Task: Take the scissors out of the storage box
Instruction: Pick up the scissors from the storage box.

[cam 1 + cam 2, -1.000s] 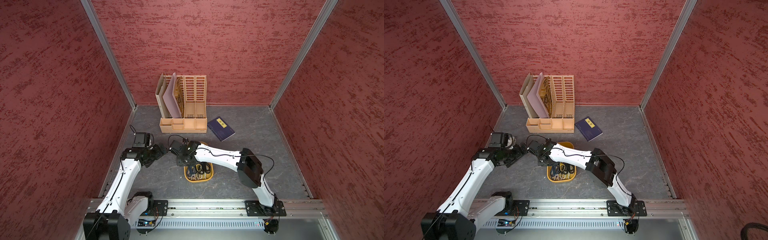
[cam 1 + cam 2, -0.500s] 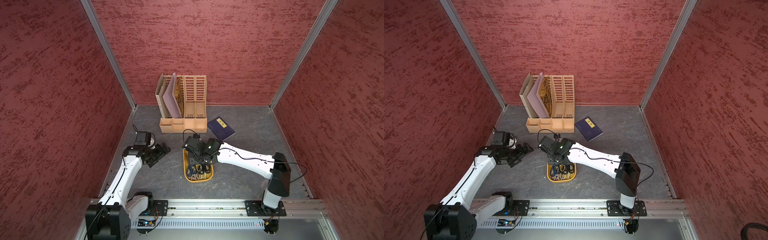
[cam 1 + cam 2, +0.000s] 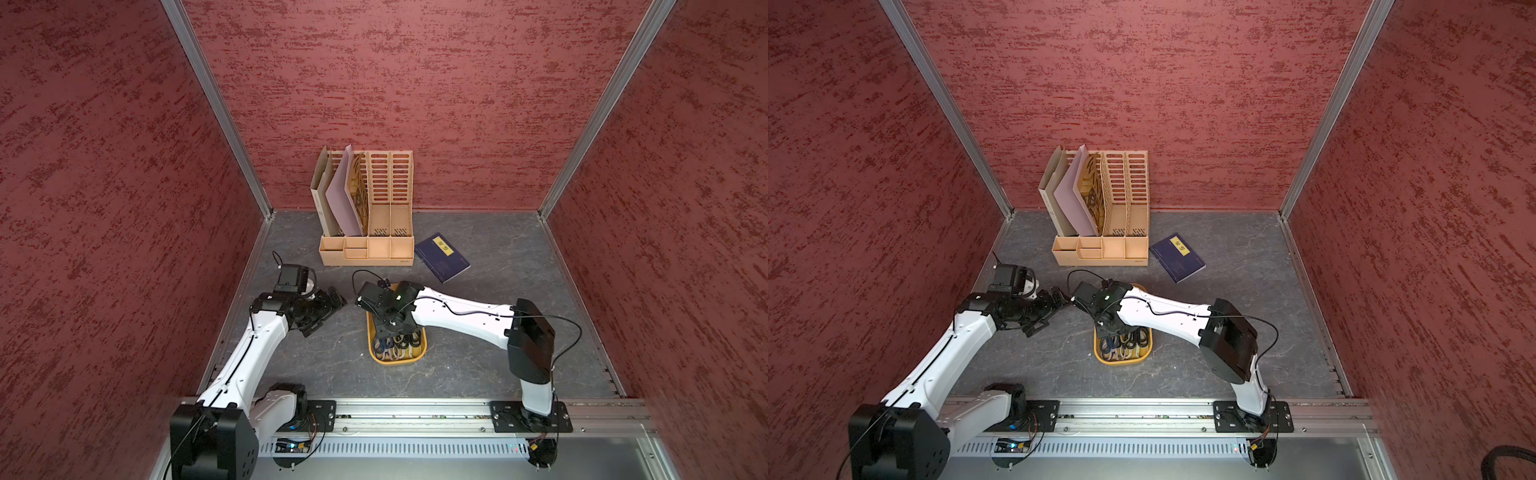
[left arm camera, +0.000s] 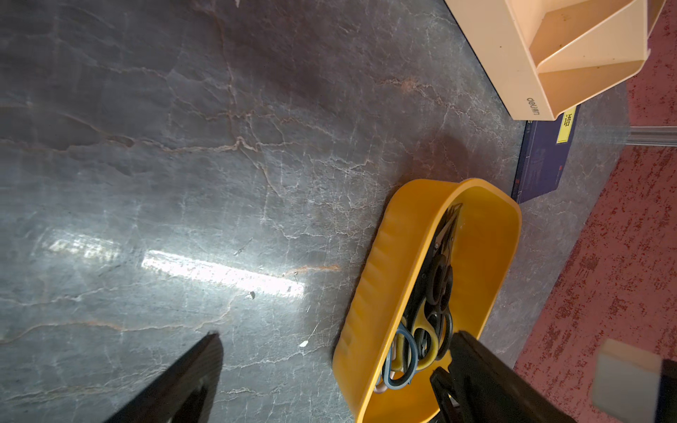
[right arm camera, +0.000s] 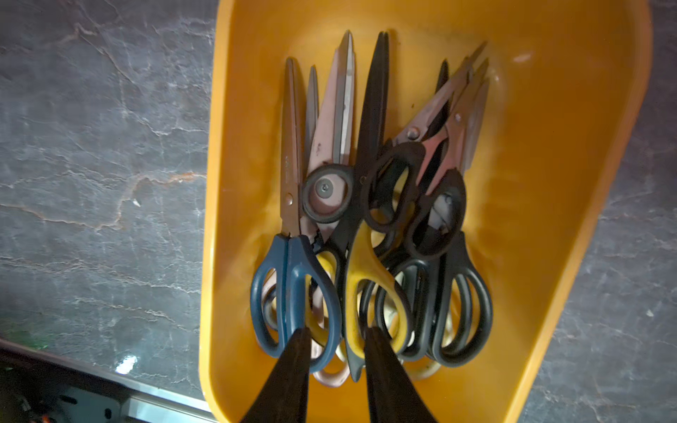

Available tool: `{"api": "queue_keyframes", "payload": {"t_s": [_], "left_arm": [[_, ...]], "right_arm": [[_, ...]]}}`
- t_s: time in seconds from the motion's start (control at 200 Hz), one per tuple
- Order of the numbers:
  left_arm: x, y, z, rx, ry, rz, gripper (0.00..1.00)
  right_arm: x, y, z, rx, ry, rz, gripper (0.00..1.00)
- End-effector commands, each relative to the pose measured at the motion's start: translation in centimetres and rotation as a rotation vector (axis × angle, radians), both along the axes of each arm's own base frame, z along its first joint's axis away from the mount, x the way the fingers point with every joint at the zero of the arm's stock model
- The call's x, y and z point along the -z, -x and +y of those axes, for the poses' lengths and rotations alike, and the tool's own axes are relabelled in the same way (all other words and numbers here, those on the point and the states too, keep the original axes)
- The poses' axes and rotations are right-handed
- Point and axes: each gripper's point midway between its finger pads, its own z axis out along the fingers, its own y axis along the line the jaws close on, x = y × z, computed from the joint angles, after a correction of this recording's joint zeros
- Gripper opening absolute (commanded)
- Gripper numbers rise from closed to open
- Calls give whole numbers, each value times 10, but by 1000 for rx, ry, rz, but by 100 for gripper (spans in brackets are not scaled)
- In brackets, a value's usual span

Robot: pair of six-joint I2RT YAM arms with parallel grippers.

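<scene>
1. The metal scissors point(image 5: 366, 219) with black, blue and yellow handles lie in a pile inside the shallow yellow plastic storage box point(image 5: 549, 183) on the grey table point(image 3: 478, 365).
2. The right gripper point(image 5: 336, 329) hangs over the handles with its fingers a little apart. I cannot tell if it pinches one.
3. The left gripper point(image 4: 335, 335) is wide open, holds nothing, and is near the box.

the storage box point(image 5: 549, 183) is mustard yellow throughout. between and beyond the black fingers point(image 5: 289, 366) of the right gripper point(image 5: 337, 329), the scissors point(image 5: 366, 205) show mostly black handles, one pair dark blue, one yellow and black (cream loops peek out beneath); blades are grey, some pinkish-brown. the table point(image 5: 91, 146) is dark grey, veined pale and rust like marble. the walls point(image 3: 415, 83) are mottled red.
</scene>
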Motion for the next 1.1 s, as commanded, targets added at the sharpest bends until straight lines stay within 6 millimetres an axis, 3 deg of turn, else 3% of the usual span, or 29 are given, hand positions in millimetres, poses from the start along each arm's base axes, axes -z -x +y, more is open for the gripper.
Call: {"api": "queue_keyframes", "payload": {"t_s": [0.0, 0.676, 1.097], "left_arm": [[1, 6, 3, -12, -16, -1, 100], [7, 25, 8, -36, -34, 18, 100], [6, 30, 8, -33, -34, 16, 100]], "right_arm": [[-3, -1, -8, -22, 40, 0, 29], [31, 4, -3, -32, 88, 42, 23], [34, 15, 6, -51, 71, 45, 27]]}}
